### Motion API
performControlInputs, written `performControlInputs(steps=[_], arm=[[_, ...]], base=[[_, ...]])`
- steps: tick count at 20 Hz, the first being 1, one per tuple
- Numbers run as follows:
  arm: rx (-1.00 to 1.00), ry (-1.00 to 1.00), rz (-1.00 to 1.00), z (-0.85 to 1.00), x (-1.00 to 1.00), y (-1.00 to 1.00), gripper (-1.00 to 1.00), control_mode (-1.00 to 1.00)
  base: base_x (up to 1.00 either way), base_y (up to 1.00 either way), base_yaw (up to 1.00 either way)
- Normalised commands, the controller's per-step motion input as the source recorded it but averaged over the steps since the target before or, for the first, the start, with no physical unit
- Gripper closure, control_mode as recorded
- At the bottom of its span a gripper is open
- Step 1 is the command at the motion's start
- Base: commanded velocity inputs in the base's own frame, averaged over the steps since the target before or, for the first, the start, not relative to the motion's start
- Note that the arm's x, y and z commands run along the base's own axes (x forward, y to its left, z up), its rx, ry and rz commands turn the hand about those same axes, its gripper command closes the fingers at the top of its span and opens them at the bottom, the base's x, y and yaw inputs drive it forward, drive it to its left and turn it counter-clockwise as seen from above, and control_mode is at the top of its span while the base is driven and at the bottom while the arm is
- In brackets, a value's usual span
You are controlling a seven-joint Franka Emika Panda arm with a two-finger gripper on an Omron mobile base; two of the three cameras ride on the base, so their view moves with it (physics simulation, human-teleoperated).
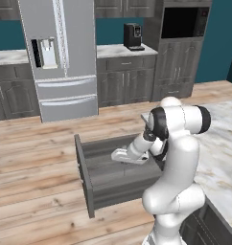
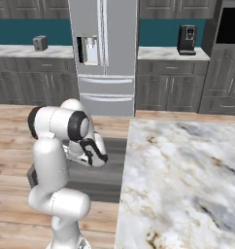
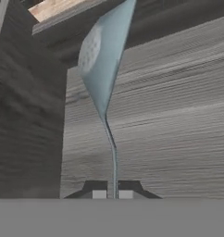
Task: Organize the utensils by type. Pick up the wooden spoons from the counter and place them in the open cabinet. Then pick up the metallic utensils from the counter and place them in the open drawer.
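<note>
My gripper [image 3: 112,193] is clamped tight on the slim handle of the metal spoon [image 3: 102,65], which runs straight out ahead of my fingertips [image 3: 99,194] with its pale blue bowl at the far end. The hand reaches down into the open drawer [image 1: 84,174], and from the left base camera the gripper [image 1: 119,155] hangs over the drawer's inside, behind the front panel.

To finish this step well, I judge I should lower until the spoon's bowl is close to the drawer floor [image 3: 169,129] that spreads beneath and beyond it, tilt the handle nearer to flat, and only then part the jaws, so the spoon lies down rather than drops and bounces. The dark inner wall [image 3: 26,102] stands to one side of the spoon; I would keep the bowl off it and let go toward the middle of the floor. After the release I should draw straight back along the handle's line, so that the fingers do not drag it.

As for what the drawer holds: the floor ahead of my gripper shows bare wood grain, with nothing lying on it that I can make out. The counter [image 2: 187,180] to my side is bare marble where the right base camera shows it.
</note>
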Motion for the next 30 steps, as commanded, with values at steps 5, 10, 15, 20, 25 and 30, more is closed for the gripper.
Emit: performControlInputs(steps=[5, 10, 15, 20, 25, 30], arm=[[-0.19, 0.08, -0.13, 0.11, 1.0, 0.49, 1.0, -1.0], [-0.11, 0.28, -0.08, -0.19, 0.85, 0.05, 1.0, -1.0], [-0.01, 0.2, -0.05, -0.07, 0.77, 0.0, 1.0, -1.0], [0.0, 0.11, -0.05, 0.0, 0.89, 0.0, -1.0, -1.0], [0.0, 0.09, -0.06, 0.03, 0.94, 0.0, -1.0, -1.0], [0.0, 0.12, -0.05, 0.0, 1.0, 0.0, -1.0, -1.0]], base=[[0.0, 0.0, 0.0], [0.0, 0.0, 0.0], [0.0, 0.0, 0.0], [0.0, 0.0, 0.0], [0.0, 0.0, 0.0], [0.0, 0.0, 0.0]])
